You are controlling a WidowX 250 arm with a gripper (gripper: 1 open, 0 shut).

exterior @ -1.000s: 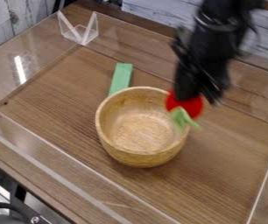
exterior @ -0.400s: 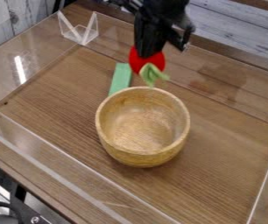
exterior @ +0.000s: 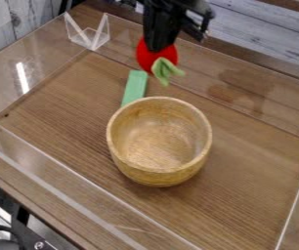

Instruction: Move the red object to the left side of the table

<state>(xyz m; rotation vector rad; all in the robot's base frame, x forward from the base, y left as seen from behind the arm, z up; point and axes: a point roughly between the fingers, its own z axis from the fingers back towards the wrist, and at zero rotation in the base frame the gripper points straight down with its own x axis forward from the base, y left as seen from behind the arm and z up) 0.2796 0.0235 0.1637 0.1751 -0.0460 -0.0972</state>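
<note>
One red object is clamped in the claw, which is closed on its upper part. The object sits directly below the claw, with its green leafy stem pointing down and toward the camera. It appears to be raised off the desk; the exact clearance cannot be told from this view.

Step in hand: transport. The grasp is judged complete; placement is not.

Surroundings, relative to the claw:
- Green strip: on the desk, near, on the camera side.
- Wooden bowl: beyond the strip, farther toward the camera.
- Clear angular piece: near, toward the image-left side.

Next move: carry the object laterally from the present claw position to the left part of the desk. This single view does not settle which edge the task calls left; confirm the direction before travel. Maintain the grip and keep the stem above the strip. If the route runs image-left, avoid the clear piece. Lower until the object meets bare desk, then part the claw and lift away.

Caution: early release could let the rounded object roll.
</note>
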